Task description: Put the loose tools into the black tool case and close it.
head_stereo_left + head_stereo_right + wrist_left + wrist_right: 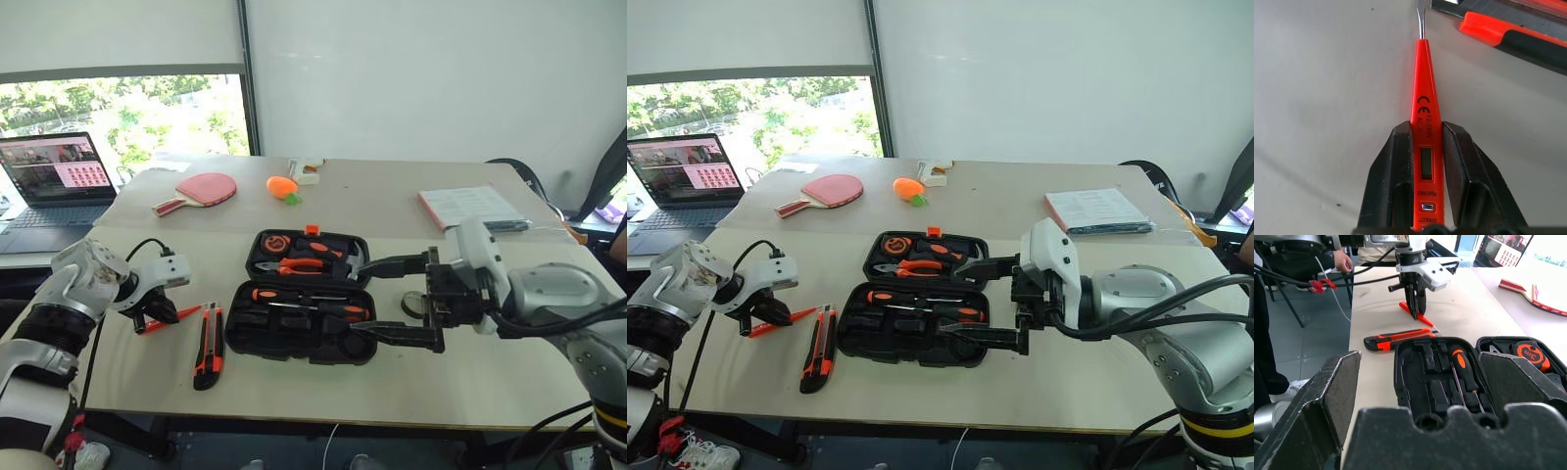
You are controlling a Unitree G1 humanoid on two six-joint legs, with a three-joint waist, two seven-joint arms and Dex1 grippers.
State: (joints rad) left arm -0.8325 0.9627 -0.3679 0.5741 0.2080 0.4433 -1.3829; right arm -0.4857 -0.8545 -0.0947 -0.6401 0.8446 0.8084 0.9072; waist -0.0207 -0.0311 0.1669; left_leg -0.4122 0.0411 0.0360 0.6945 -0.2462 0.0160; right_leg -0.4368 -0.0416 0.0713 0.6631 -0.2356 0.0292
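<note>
Thin orange screwdriver (1422,98) lies on the counter (323,392) left of the open black tool case (304,323), gripped between the left tool's (1422,161) fingers, its rear end cut off from view. Utility knife (208,345) lies between them. Right tool (392,299) hovers spread wide over the case's right edge, partly hiding it.

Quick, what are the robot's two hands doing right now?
Left gripper: jaws closed on the thin orange screwdriver.
Right gripper: jaws open, holding nothing.

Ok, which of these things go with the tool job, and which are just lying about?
Job:
- black tool case, open
- thin orange screwdriver, between the left gripper fingers
- utility knife, on the table

Lying about:
- red paddle
- carrot toy
- laptop
- papers
</note>
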